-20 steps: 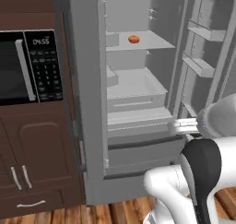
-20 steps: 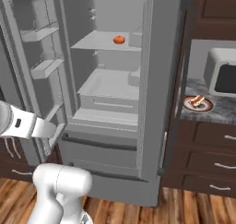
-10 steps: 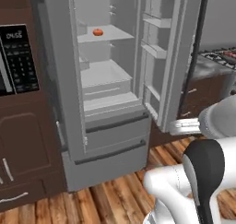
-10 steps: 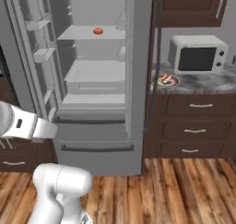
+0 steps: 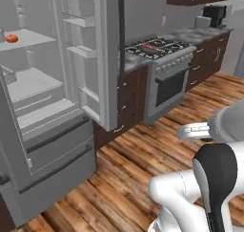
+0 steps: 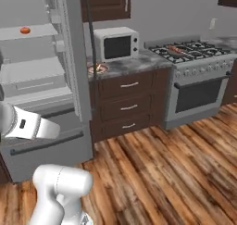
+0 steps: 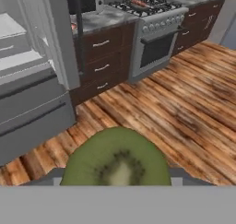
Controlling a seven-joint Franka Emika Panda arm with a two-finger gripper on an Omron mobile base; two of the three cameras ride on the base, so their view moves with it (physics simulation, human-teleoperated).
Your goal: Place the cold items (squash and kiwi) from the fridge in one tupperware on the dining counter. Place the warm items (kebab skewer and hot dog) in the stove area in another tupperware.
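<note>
The pincer (image 7: 115,184) grips the kiwi (image 7: 115,158) low over the wood floor, well clear of the open fridge (image 5: 47,145); base motion could, in my judgement, shake it loose.

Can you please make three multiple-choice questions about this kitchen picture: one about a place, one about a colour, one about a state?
1. Where does the microwave stand?
A. on the counter between fridge and stove
B. on the floor
C. inside the fridge

2. What colour is the flesh of the kiwi?
A. red
B. green
C. white

3. How is the fridge door?
A. shut
B. taken off
C. open

Answers: 1 A, it sits on the grey counter left of the stove. 2 B, the cut face is green. 3 C, the fridge shelves and door bins show.
</note>
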